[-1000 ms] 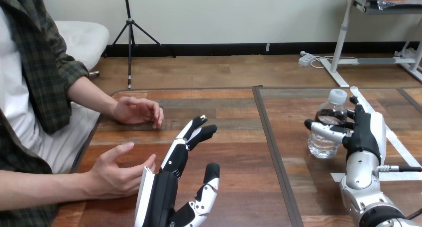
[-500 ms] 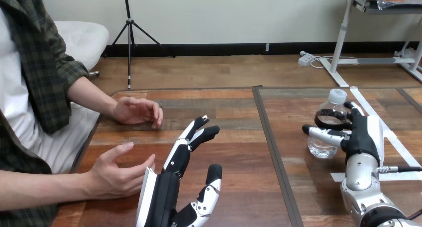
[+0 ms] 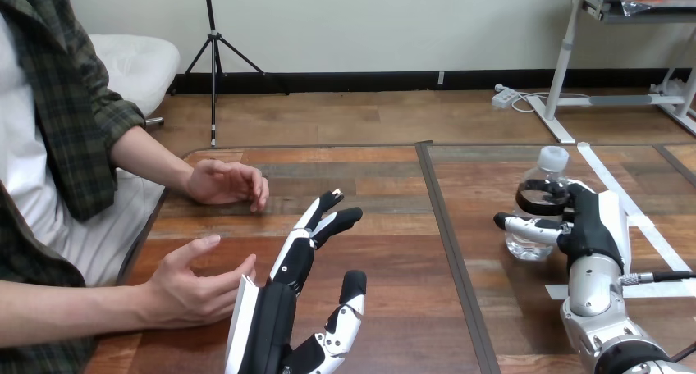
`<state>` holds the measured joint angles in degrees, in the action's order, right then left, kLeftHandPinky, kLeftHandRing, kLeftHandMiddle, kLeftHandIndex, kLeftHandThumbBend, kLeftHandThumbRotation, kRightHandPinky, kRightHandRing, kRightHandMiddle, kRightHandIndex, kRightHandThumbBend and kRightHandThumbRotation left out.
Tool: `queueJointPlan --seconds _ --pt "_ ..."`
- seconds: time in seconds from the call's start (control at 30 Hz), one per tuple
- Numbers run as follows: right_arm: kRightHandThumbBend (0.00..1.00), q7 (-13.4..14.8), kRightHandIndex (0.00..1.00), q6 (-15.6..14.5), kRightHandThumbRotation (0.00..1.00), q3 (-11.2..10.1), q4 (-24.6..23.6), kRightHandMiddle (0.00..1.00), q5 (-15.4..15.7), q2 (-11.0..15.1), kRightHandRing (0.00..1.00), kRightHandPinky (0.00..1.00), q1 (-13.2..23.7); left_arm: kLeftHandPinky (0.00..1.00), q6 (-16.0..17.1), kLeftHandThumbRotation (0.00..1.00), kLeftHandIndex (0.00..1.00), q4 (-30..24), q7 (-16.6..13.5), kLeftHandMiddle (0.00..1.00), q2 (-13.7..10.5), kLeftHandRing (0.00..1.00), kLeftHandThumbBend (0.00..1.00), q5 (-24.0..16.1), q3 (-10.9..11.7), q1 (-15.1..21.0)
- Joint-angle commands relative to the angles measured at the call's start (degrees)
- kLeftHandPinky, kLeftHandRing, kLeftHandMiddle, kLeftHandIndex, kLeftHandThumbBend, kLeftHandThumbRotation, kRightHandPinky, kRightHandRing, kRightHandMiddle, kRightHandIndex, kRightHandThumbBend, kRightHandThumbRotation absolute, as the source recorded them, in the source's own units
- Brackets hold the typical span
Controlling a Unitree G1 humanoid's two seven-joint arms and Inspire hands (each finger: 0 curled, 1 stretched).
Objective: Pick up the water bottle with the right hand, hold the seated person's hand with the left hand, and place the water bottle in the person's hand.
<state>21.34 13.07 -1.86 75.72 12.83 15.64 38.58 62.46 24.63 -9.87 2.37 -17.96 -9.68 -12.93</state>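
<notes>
At right of table (image 3: 460, 325) | right hand (image 3: 591, 226) curled round capped water bottle (image 3: 529, 247) | left hand (image 3: 271, 308) spread

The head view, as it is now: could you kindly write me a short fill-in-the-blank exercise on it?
Fingers of the right hand are curled round the water bottle, whose cap is ____.
The left hand, fingers straight, holds ____.
The person's nearer hand and the person's farther hand both show at the view's ____ side.
Missing words: white; nothing; left.

Clear water bottle (image 3: 530, 244), white cap (image 3: 555, 156), brown table (image 3: 394, 226).
</notes>
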Motion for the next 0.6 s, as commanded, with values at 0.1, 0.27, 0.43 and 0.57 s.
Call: queueJointPlan --seconds 0.1,0.27,0.43,0.57 --pt "0.73 -0.94 0.73 0.17 0.00 0.08 -0.06 0.72 0.21 0.66 0.69 0.65 4.21 0.95 1.37 0.26 0.89 -2.03 -0.32 0.82 0.60 0.83 0.15 0.59 0.03 1.75" --pt "0.74 -1.35 0.72 -0.10 0.00 -0.24 -0.02 0.70 -0.02 0.57 0.67 0.63 4.30 0.96 1.49 0.26 0.90 -1.93 -0.27 0.82 0.54 0.84 0.15 0.63 -0.03 1.64" --pt "0.74 -1.67 0.70 0.04 0.00 -0.44 -0.02 0.68 -0.16 0.53 0.65 0.61 4.27 0.97 1.03 0.26 0.90 -2.52 -0.49 0.82 0.72 0.84 0.16 0.11 0.07 1.17" --pt "0.74 -1.83 0.69 0.22 0.00 -0.71 0.04 0.67 -0.38 0.51 0.64 0.59 4.24 0.97 1.09 0.26 0.89 -2.60 -0.66 0.82 0.85 0.84 0.16 0.01 0.14 1.19"
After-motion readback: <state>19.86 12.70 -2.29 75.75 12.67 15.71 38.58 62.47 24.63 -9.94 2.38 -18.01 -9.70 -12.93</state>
